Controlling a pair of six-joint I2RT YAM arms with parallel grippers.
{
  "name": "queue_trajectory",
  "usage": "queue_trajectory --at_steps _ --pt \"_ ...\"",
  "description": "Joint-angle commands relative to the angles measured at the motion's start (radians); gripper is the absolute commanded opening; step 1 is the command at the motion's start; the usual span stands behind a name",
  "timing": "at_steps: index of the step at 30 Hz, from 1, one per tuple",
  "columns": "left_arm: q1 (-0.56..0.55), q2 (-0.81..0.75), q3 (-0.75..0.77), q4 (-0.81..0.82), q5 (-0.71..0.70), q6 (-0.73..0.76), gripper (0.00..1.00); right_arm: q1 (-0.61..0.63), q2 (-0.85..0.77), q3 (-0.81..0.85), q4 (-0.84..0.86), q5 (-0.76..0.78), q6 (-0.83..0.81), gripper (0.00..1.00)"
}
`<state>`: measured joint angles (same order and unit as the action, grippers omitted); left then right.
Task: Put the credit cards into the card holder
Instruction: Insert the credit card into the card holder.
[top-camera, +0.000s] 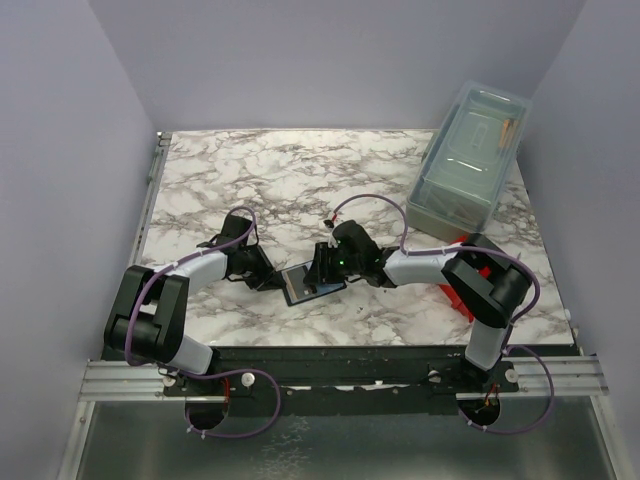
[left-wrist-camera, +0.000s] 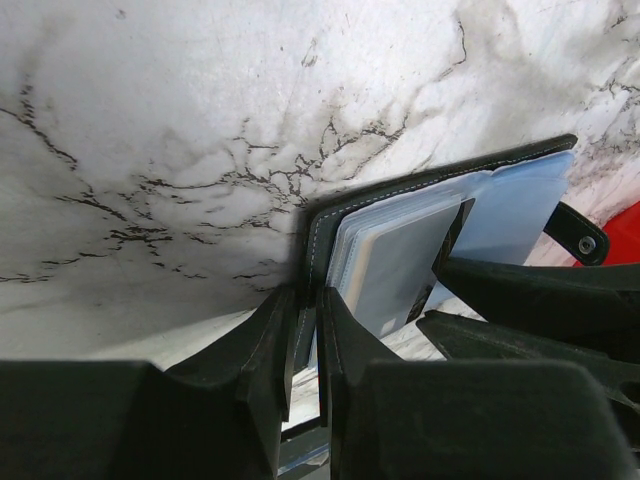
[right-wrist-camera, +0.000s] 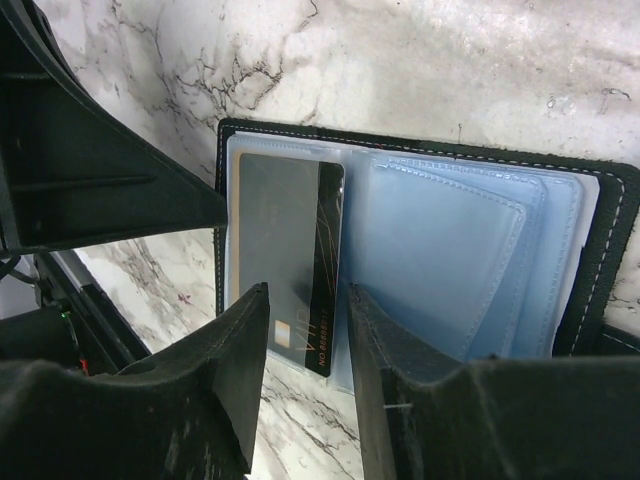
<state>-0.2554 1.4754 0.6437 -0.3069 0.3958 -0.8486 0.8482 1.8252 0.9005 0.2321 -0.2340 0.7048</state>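
The card holder (top-camera: 312, 282) lies open on the marble table, black with pale blue sleeves. My left gripper (left-wrist-camera: 308, 340) is shut on its black cover edge (left-wrist-camera: 312, 250), at its left side in the top view (top-camera: 272, 280). A dark credit card (right-wrist-camera: 290, 250) with gold VIP lettering sits partly inside the holder's leftmost clear sleeve (right-wrist-camera: 232, 200), its right edge sticking out. My right gripper (right-wrist-camera: 308, 340) is open, its jaws on either side of that right edge without pinching it. In the top view the right gripper (top-camera: 325, 268) is over the holder. No orange-gold cards show.
A red bin (top-camera: 462, 296) sits at the right, mostly under the right arm, and shows in the left wrist view (left-wrist-camera: 618, 235). A clear lidded box (top-camera: 470, 160) stands at the back right. The left gripper's body (right-wrist-camera: 90, 170) is close to the holder's left edge.
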Motion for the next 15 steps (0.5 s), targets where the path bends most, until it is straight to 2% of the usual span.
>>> queue_trajectory --at_steps 1,10,15 --pt "-0.006 0.02 -0.034 -0.02 -0.027 0.02 0.2 0.007 0.022 -0.004 -0.05 -0.002 -0.022 0.41" --pt "-0.005 0.018 -0.03 -0.017 -0.018 0.018 0.19 0.041 0.062 0.051 0.038 -0.128 -0.03 0.28" --pt "-0.005 0.013 -0.029 -0.017 -0.017 0.021 0.18 0.04 0.014 -0.003 0.066 -0.088 -0.004 0.29"
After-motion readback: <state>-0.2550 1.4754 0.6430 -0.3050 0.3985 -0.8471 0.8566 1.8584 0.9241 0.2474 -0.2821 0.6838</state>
